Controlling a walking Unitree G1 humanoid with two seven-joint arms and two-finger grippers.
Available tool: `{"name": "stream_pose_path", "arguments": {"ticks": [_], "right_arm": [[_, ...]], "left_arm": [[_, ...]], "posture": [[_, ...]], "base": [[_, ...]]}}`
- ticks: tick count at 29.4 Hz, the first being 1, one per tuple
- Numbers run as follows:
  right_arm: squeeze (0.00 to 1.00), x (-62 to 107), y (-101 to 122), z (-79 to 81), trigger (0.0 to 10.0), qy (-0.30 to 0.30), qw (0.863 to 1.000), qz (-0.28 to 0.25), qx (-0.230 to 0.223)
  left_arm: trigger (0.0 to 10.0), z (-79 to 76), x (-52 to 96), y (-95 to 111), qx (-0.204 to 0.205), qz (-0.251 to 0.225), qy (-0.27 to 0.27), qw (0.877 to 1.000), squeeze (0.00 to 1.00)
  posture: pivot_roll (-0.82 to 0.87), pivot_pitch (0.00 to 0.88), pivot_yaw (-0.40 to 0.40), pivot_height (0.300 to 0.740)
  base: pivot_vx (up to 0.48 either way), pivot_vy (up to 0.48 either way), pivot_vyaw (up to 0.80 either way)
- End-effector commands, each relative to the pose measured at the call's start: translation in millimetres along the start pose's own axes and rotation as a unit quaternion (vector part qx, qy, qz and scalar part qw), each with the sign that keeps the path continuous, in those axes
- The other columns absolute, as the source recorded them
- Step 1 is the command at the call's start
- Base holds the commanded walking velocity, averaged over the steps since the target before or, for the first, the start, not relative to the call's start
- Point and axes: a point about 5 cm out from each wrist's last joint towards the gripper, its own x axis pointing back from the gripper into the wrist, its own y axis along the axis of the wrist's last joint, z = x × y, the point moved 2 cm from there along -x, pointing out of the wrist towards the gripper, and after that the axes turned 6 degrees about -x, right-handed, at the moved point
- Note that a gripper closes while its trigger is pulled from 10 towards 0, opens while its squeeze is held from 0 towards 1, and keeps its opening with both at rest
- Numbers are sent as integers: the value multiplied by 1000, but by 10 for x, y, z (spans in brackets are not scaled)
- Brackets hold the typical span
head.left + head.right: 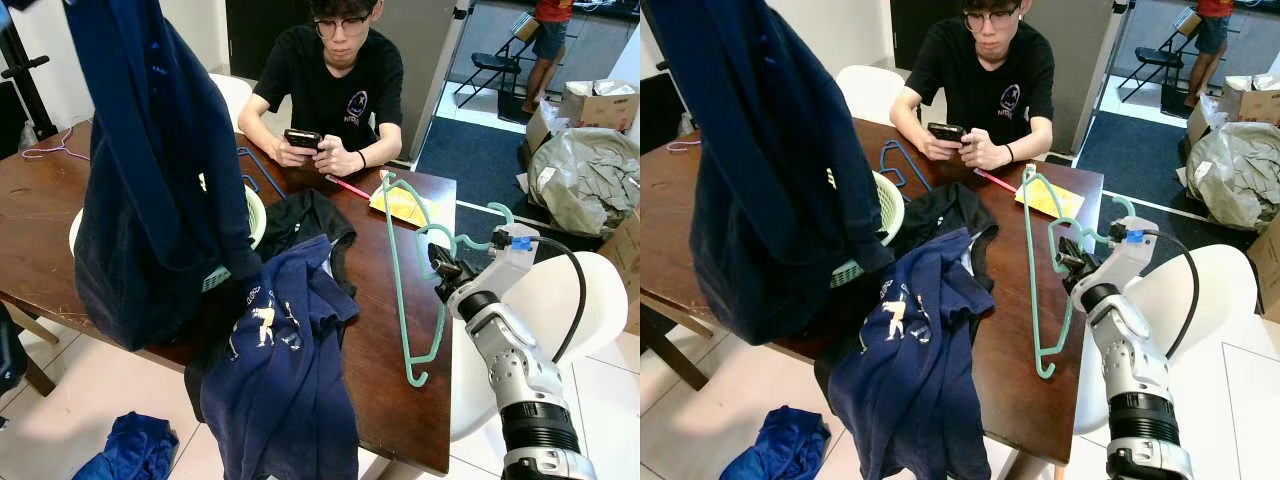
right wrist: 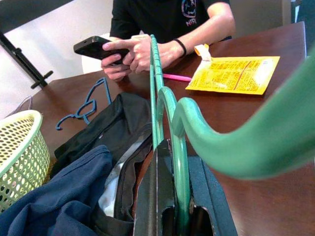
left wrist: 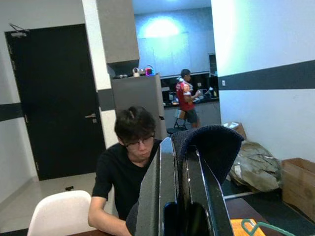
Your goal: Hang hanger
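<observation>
Two tools are busy: the right tool (image 1: 440, 268) is pressed together on the green hanger (image 1: 392, 270) near its hook, holding it upright above the desk (image 1: 395, 390), seemingly ready for a garment. At ten o'clock from it, the left tool (image 3: 179, 196) pinches a dark blue garment (image 1: 150, 170), lifted so it hangs free over the yellow-green basket (image 1: 888, 208).

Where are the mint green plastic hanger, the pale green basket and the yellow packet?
mint green plastic hanger (image 1: 389, 270), left eye view, long straight bar
pale green basket (image 1: 890, 208), right eye view, rim
yellow packet (image 2: 235, 73), right wrist view, printed face
</observation>
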Motion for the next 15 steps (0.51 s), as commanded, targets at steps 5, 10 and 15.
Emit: {"name": "stream_pose_path", "arguments": {"ticks": [5, 10, 15], "right_arm": [[0, 21, -88, -56, 10000, -10, 1000, 11, -3], [0, 15, -87, -58, 10000, -11, 1000, 6, -7], [0, 15, -73, -43, 10000, -11, 1000, 1, -11]], "left_arm": [[10000, 131, 25, 491, -37, -79, 40, 995, 0], [10000, -109, -79, 923, -58, -128, -16, 990, 0], [10000, -373, -175, 784, -33, -116, -60, 991, 0]], "posture": [[91, 0, -59, 740], [95, 0, -47, 740], [93, 0, -45, 740]], "base": [[0, 0, 0], [-228, 0, 0], [-480, 0, 0]]}}
